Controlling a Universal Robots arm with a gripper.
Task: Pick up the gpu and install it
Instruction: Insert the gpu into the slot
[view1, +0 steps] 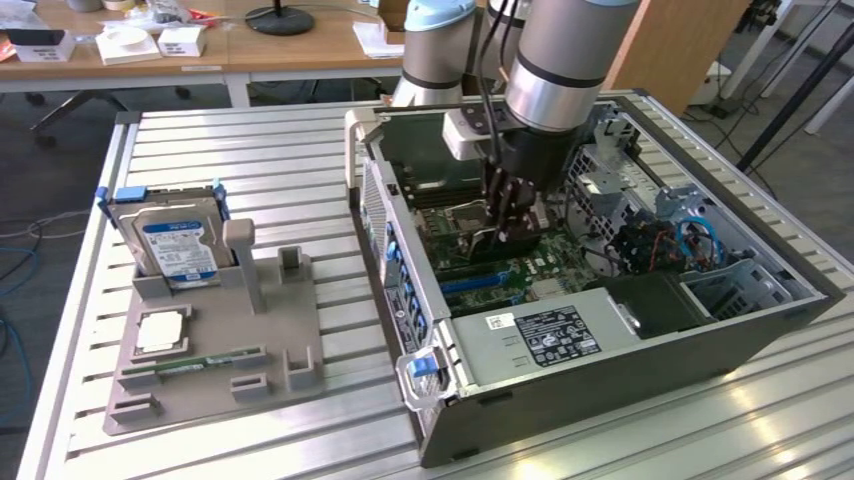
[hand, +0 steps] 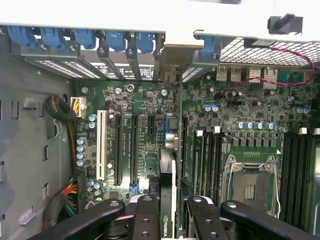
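The gpu (hand: 167, 190) appears edge-on in the wrist view, a thin upright card with a small green logo near my fingers and its metal bracket end toward the case's rear slot openings. My gripper (hand: 172, 212) is shut on it, one black finger (hand: 145, 217) on each side. The card hangs just over the motherboard (hand: 145, 100), lined up along the long black expansion slots (hand: 134, 150). I cannot tell whether its edge touches a slot. From the exterior view, my gripper (view1: 514, 222) reaches down inside the open computer case (view1: 747, 330) with the dark gpu (view1: 497, 243) below it.
Blue slot clips (hand: 100, 37) line the case's rear wall. A bare CPU socket (hand: 250, 182) and memory slots lie beside the card. A power supply (view1: 554, 340) fills the case's near end. At the exterior view's left, a grey holder (view1: 214, 350) carries a hard drive (view1: 180, 245) and a memory stick (view1: 200, 362).
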